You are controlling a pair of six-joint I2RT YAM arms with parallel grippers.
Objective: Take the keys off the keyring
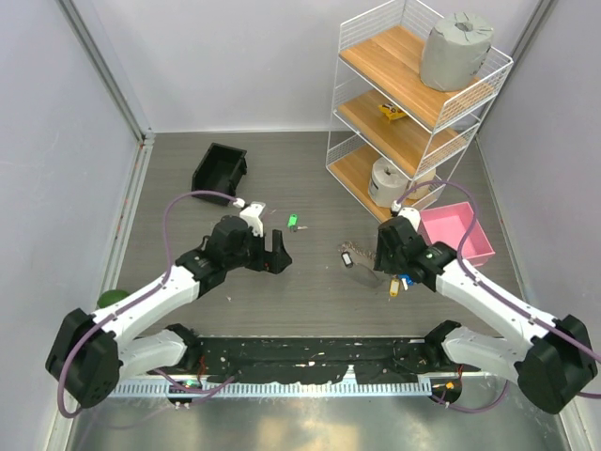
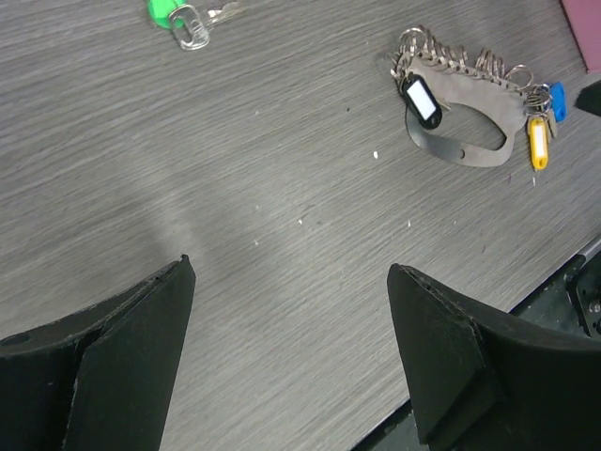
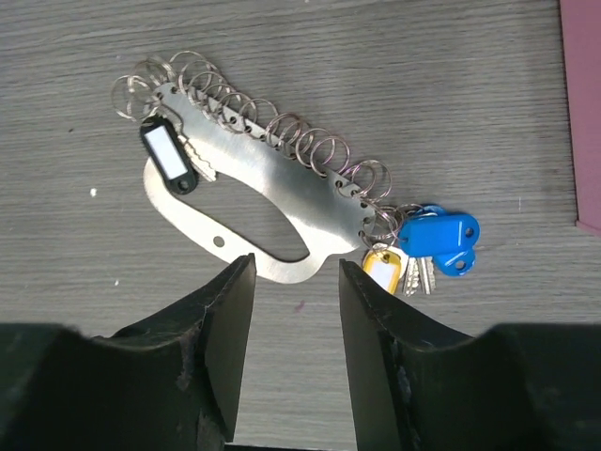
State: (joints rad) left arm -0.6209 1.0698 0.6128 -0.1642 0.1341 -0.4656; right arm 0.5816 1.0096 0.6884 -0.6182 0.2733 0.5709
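Currently released at both the right jaws and the left jaws, the latter spread wide; nothing gripped. Seen between the right jaws' tips: near curved edge of the keyring (image 3: 268, 183), a flat silver plate on the table (image 3: 451, 75) with small rings (image 3: 324, 150) along its far edge. Just ahead-right of the right jaws: blue key (image 3: 441, 237) and yellow key (image 3: 382, 270). Ahead-left: black-tagged key (image 3: 169, 155). Well ahead-right of the left jaws: same keyring. Well ahead-left: green-tagged key (image 2: 169, 11).
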